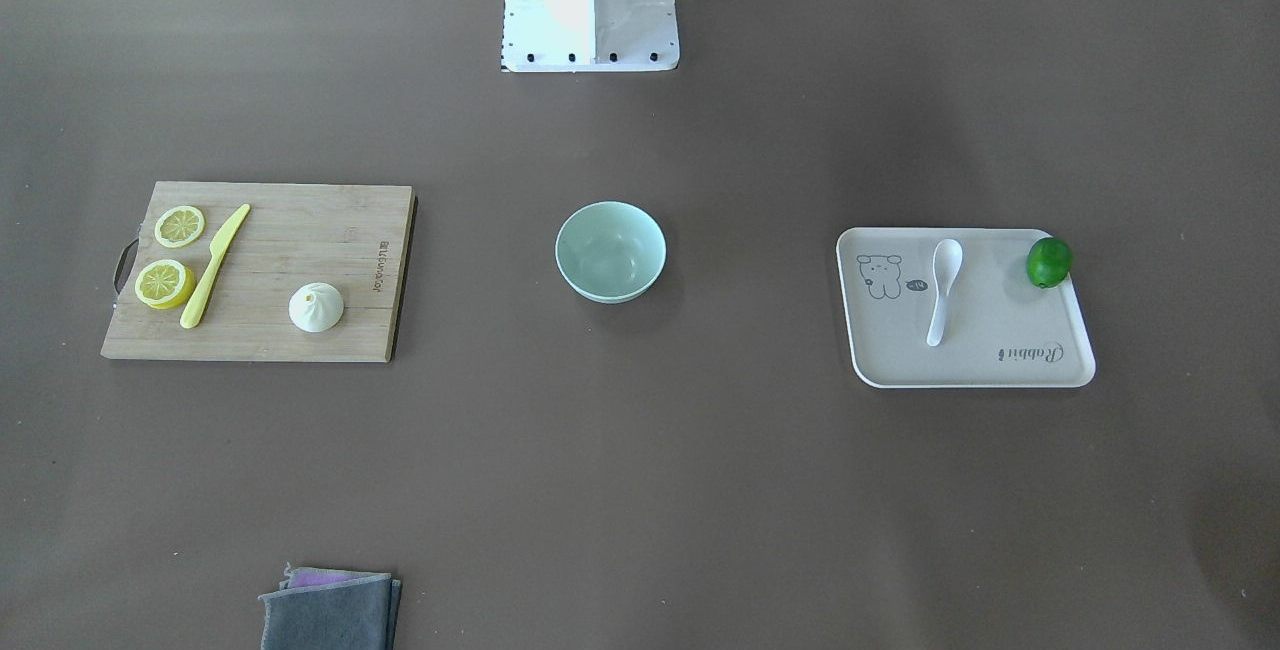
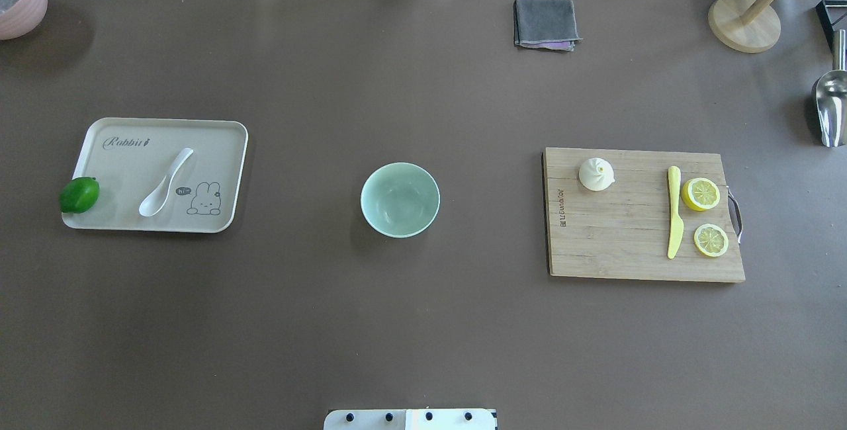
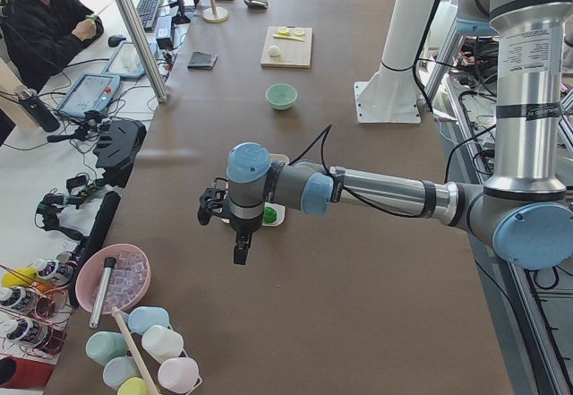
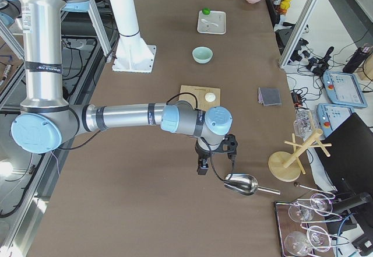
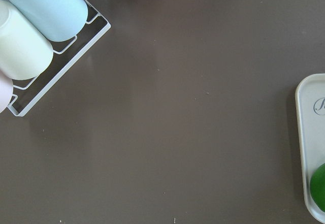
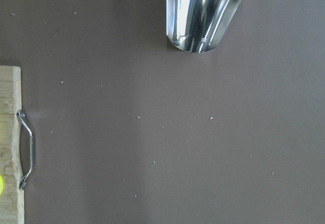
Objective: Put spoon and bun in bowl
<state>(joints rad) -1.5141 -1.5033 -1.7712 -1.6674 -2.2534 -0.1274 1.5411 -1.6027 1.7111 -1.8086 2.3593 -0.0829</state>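
Note:
The white spoon (image 2: 165, 182) lies on the beige tray (image 2: 126, 159) at the table's left, but at the right in the front view (image 1: 943, 288). The white pleated bun (image 2: 596, 174) sits on the wooden cutting board (image 2: 622, 251) at the right. The mint-green bowl (image 2: 400, 200) stands empty at the centre. My left gripper (image 3: 241, 253) hovers over the table beyond the tray's lime end, seen only from the left side view. My right gripper (image 4: 202, 168) hovers between the board and a metal scoop (image 4: 240, 183). I cannot tell whether either is open or shut.
A green lime (image 2: 79, 194) sits on the tray's edge. A yellow-green knife (image 2: 674, 220), a lemon half and a lemon slice (image 2: 701, 194) share the board. A grey cloth (image 2: 544, 22), a wooden stand (image 2: 744, 21), a pink bowl (image 2: 20, 0) and racked cups (image 5: 30, 31) line the table's edges.

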